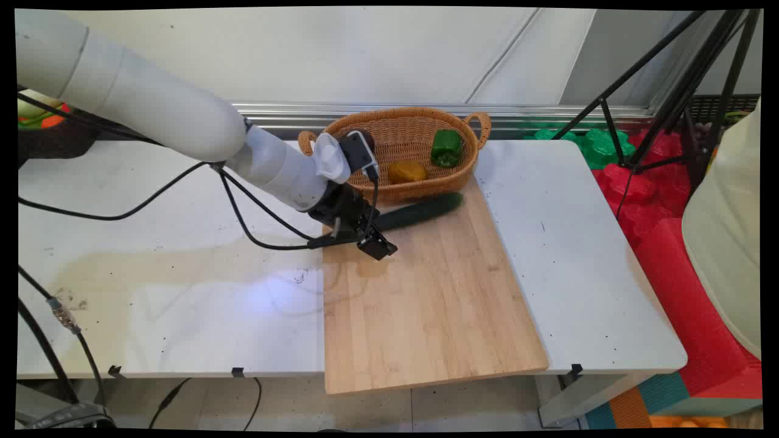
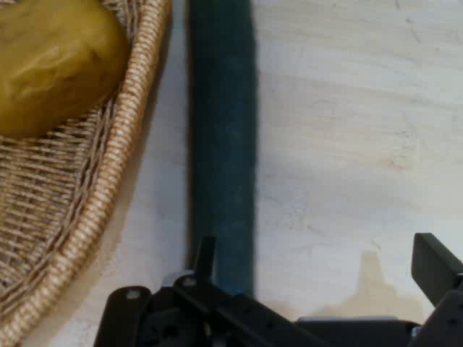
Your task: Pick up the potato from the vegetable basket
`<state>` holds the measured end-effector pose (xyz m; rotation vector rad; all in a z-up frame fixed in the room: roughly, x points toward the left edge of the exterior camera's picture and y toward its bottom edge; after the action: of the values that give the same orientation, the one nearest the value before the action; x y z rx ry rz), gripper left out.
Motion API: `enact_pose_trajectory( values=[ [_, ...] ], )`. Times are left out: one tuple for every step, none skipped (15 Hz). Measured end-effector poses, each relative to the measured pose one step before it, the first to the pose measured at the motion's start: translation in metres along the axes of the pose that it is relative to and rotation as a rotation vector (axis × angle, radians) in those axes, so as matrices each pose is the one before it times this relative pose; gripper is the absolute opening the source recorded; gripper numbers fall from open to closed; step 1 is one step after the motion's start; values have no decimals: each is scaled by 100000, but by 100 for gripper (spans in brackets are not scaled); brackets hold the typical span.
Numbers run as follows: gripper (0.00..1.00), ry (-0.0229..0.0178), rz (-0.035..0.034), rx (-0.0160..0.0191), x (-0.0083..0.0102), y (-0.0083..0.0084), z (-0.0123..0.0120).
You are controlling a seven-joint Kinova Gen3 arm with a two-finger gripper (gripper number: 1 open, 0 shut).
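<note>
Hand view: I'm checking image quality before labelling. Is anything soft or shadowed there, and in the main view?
Hand view: the cucumber looks soft-edged and casts a shadow on the board. Main view: the cucumber is slightly smeared; the end effector shades the board beneath it.

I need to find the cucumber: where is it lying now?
In the main view the cucumber lies on the cutting board's far edge, right beside the wicker basket, one end at the tool.
</note>
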<state>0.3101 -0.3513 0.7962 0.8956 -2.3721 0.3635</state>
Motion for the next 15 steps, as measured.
enact_pose_trajectory(
  values=[
    [100,518,183,140,-52,-57,-441],
    [100,577,281,130,-10,-65,-518],
    [100,600,175,165,32,-77,-509],
    [100,887,168,322,96,-127,-708],
    [100,1005,282,344,179,-137,-806],
    [100,1255,188,486,277,-181,-891],
    [100,1284,153,426,328,-177,-826],
    [100,1541,32,524,453,-239,-1024],
    [100,1649,-42,694,546,-289,-1037],
    [100,1215,-141,643,444,-262,-737],
    [100,1900,-309,1159,784,-487,-1112],
    [100,1627,-199,1170,763,-511,-889],
    [100,1008,106,893,597,-410,-538],
    [100,899,339,942,599,-439,-511],
    [100,747,596,1065,600,-479,-449]
  ],
)
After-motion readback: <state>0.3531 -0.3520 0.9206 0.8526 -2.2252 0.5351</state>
